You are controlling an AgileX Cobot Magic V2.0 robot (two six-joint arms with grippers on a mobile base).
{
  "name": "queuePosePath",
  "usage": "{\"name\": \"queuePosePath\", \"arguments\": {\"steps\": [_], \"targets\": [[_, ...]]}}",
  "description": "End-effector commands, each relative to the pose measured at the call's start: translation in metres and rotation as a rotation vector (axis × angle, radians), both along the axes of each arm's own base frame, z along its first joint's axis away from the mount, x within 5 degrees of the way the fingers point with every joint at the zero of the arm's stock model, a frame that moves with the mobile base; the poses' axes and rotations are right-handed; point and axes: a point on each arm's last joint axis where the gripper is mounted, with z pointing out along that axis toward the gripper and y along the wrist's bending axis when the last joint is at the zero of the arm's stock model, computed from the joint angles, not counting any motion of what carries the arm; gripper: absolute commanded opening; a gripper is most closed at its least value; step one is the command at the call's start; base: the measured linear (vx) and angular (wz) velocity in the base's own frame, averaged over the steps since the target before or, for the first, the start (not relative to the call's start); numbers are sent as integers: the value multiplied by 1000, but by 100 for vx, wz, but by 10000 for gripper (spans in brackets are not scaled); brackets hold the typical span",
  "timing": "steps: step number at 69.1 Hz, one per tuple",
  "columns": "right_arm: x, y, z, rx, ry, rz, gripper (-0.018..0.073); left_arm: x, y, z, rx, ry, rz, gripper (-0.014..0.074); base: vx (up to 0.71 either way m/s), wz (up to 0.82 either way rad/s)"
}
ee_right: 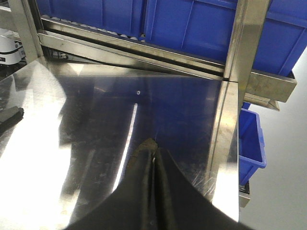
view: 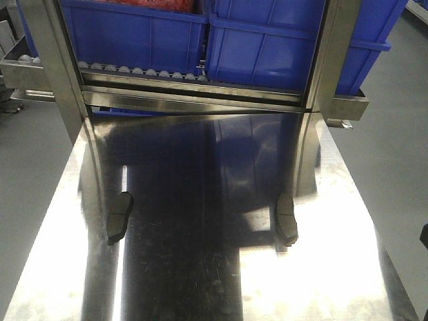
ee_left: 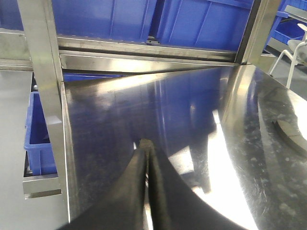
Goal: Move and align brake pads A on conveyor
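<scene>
**CLOSED AND EMPTY, WITH 2 TO SHIFT**

Lying well apart on the shiny steel table (view: 334,267): left pad (view: 117,217) and right pad (view: 287,219), dark grey, curved, oblong, long axes running near to far. Roller conveyor in view. Pinched closed on nothing: left gripper (ee_left: 145,143) and right gripper (ee_right: 151,142), black and tapered. From the right wrist, 1 pad (ee_right: 9,117) well off to the left of that gripper. Nearer arm: impossible to call.

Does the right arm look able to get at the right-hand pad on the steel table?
Probably yes. The pad lies alone on bare table, nothing over or beside it. The right hand is shut, so it must open first.
</scene>
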Motion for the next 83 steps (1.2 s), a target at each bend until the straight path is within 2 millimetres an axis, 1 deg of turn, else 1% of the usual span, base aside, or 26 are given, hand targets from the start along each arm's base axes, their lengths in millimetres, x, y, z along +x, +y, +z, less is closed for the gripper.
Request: {"name": "queuePosePath", "arguments": {"steps": [1, 83], "targets": [[2, 1, 15, 18, -89, 4, -4, 1, -1, 14, -27, -83, -12, -6, 2, 0], [2, 1, 15, 18, -89, 4, -3, 1, -1, 14, -28, -84, -12, 0, 0, 1]]}}
